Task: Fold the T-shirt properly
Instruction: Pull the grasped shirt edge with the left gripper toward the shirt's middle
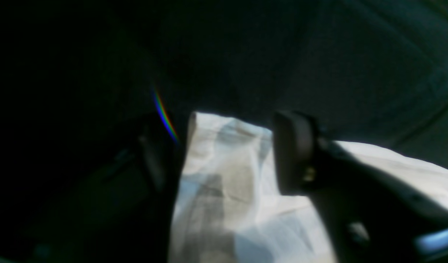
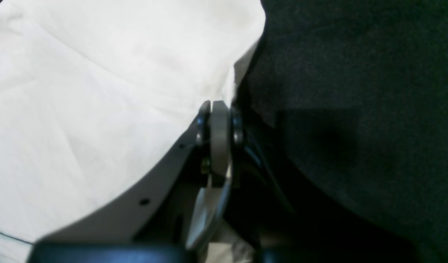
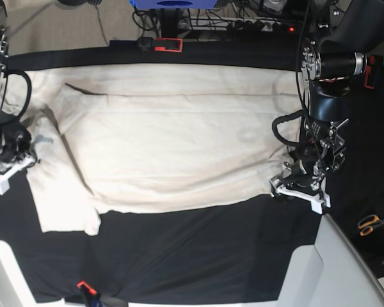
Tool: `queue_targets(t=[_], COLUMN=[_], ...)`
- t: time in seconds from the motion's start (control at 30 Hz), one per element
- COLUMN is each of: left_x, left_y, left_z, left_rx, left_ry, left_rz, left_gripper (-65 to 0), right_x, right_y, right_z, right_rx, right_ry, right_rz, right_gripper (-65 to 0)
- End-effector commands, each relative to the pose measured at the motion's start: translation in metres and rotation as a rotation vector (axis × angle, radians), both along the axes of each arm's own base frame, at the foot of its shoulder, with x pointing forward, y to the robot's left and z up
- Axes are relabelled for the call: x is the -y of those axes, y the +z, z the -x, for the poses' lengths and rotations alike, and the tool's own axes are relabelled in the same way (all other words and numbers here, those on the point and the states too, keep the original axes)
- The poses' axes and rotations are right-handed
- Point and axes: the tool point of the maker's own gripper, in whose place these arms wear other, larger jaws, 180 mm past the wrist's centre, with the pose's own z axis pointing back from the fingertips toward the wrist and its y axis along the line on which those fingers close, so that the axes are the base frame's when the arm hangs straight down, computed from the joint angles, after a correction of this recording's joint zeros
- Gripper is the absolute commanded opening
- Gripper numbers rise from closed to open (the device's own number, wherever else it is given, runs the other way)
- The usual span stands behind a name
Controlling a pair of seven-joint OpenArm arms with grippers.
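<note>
T-shirt [image 3: 179, 147]: cream, creased cotton on black cloth [image 3: 198, 249]

Orange-handled scissors [image 3: 373, 224] on black table cover [image 3: 198, 249]

R end effector [image 2: 219, 109] pinched on T-shirt [image 2: 99, 109] edge

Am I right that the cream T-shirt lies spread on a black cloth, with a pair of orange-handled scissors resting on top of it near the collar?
Not quite. The T-shirt does lie spread on the black cloth, but the orange-handled scissors are not on it. The base view shows them well off the garment, at the right edge of the picture, beyond the arm there.
</note>
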Motion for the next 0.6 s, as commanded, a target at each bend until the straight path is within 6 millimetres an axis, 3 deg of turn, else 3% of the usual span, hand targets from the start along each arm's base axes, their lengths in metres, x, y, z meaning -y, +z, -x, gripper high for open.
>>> queue_targets(t=[0.0, 0.13, 0.4, 0.57], left_x=[-0.0006, -0.0006, 0.0006, -0.0013], left_y=[0.0004, -0.0008, -0.0008, 0.0002], left_z=[0.0003, 0.0018, 0.0012, 0.0006], left_rx=[-0.018, -0.021, -0.021, -0.019], left_ry=[-0.004, -0.004, -0.006, -0.005], left_rz=[0.006, 0.006, 0.008, 0.005], left_gripper=[-32.3, -42.9, -50.5, -59.1], right_x=[0.0126, 0.0126, 0.0126, 0.0126], right_y=[0.0175, 0.0175, 0.0175, 0.0175], right_z=[-0.0155, -0.0155, -0.0155, -0.0155], right_rx=[0.057, 0.057, 0.057, 0.057], right_ry=[-0.014, -0.014, -0.014, -0.014], right_rz=[0.015, 0.015, 0.015, 0.015], right_gripper=[-64.4, -64.4, -64.4, -64.4])
